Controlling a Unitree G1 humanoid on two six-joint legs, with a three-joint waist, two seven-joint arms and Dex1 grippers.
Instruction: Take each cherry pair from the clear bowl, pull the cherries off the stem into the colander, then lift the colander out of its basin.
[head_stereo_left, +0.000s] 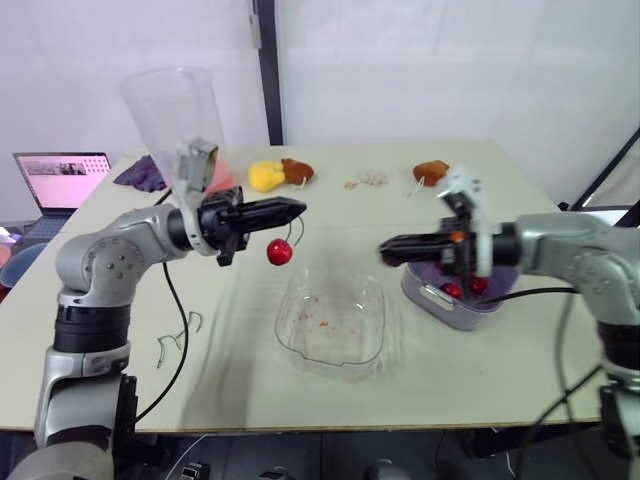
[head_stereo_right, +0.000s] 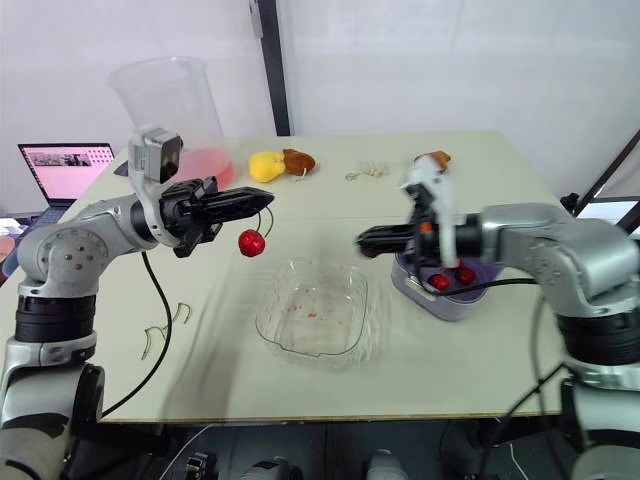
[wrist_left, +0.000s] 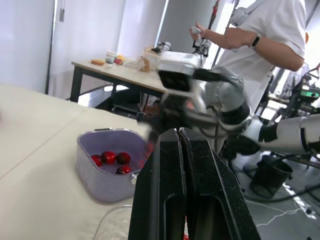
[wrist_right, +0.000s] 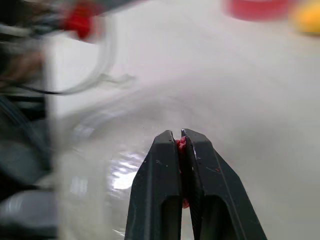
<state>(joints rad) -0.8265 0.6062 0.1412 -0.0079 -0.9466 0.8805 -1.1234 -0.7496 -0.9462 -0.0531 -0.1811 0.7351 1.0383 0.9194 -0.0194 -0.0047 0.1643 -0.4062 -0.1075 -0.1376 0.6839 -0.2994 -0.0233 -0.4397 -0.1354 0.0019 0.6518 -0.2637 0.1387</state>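
Beige desk (head_stereo_left: 500, 380), clear bowl (head_stereo_left: 283, 335) empty bar red smears. Left gripper (head_stereo_left: 295, 209) jaws clenched on a stem (head_stereo_left: 296, 232), one cherry (head_stereo_left: 279, 252) dangling beside the bowl. Right gripper (head_stereo_left: 388, 250) jaws pinch a red bit (wrist_right: 180, 145) near the colander (head_stereo_right: 485, 272), several cherries (wrist_left: 108, 157) inside, still in its basin (head_stereo_right: 440, 302). Likely last pair; lift not done.

A cherry (head_stereo_left: 279, 252) is dangled by its stem (head_stereo_left: 297, 231) from the closed left gripper (head_stereo_left: 298, 209), at 11 o'clock of the clear bowl (head_stereo_left: 285, 325). The right gripper (head_stereo_left: 385, 250) is held at 10 o'clock of the colander (head_stereo_left: 452, 316), where several cherries (head_stereo_left: 453, 291) are seen.
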